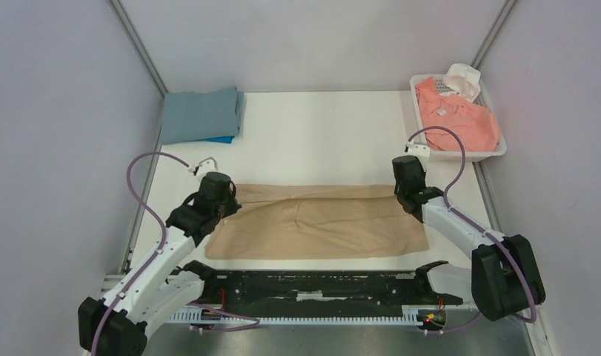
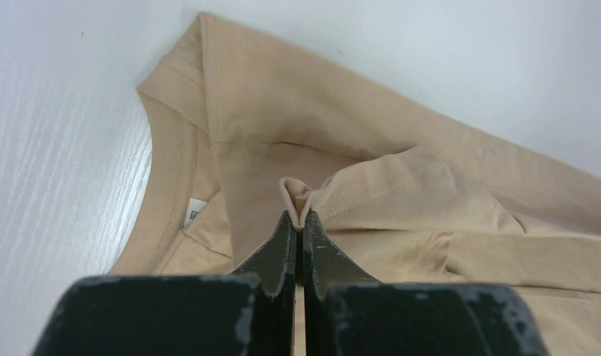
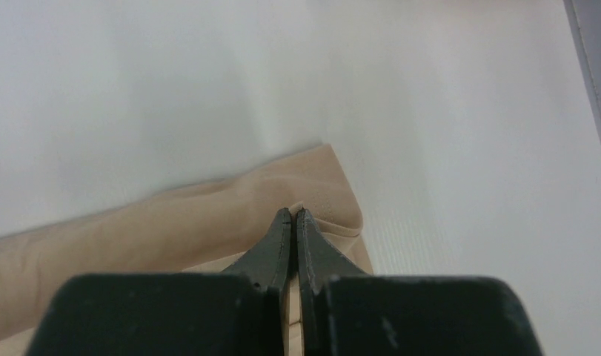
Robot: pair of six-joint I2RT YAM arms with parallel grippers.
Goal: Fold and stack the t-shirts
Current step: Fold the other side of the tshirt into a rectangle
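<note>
- The tan short-sleeved cloth t-shirt [image 1: 316, 222] lies stretched sideways across the near middle of the white counter [image 1: 319, 133], between the two arms. It is already doubled lengthways, with creases running along it.
- The left fingers [image 2: 288, 237] are clenched on a small raised pinch of cloth beside the collar and sleeve. That bite looks thin, so a quick lift or pull could slide the fabric out and drop that end.
- I cannot tell how many layers that pinch holds. If it is only the top one, the tucked sleeve beneath may fall open and spoil the fold.
- The right fingers [image 3: 286, 233] are clenched on the very edge of the hem corner. With so little cloth between them, tension from the other side could pull it free.
- If the arms move unevenly, the shirt would skew and the edges would not line up.
- The folded grey-blue shirt [image 1: 202, 115] sits at the far left corner, well apart. A carry that drags cloth along the counter could bunch it or nudge that pile.
- The salmon-pink shirt [image 1: 460, 119] waits in the white perforated plastic basket [image 1: 497, 152], just behind the right arm, whose cable loops close to the rim and might snag.
</note>
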